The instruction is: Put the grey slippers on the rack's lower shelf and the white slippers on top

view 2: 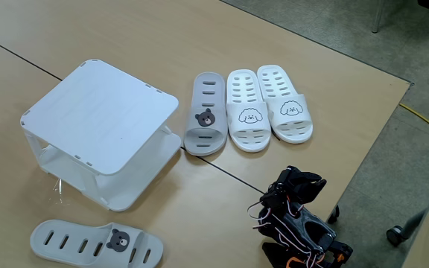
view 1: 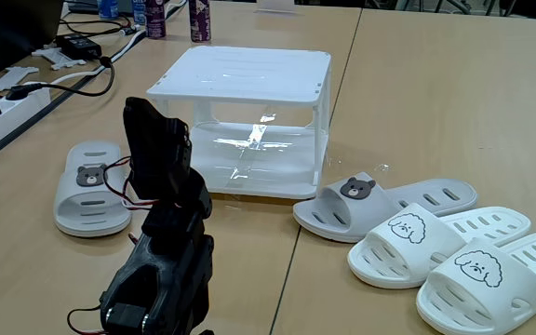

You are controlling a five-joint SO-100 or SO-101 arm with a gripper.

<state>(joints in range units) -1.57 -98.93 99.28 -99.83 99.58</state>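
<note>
One fixed view looks low behind the arm (view 1: pixel 161 251); another overhead, sharing rack (view 2: pixel 99 112).

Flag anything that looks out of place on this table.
The grey pair is split: one grey slipper lies alone on one side of the rack, while its mate sits beside the white slippers. Nothing looks spilled or damaged.

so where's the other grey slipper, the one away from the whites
In both fixed views it lies alone on the table beside the rack: far left in one, bottom left in the other.
</note>
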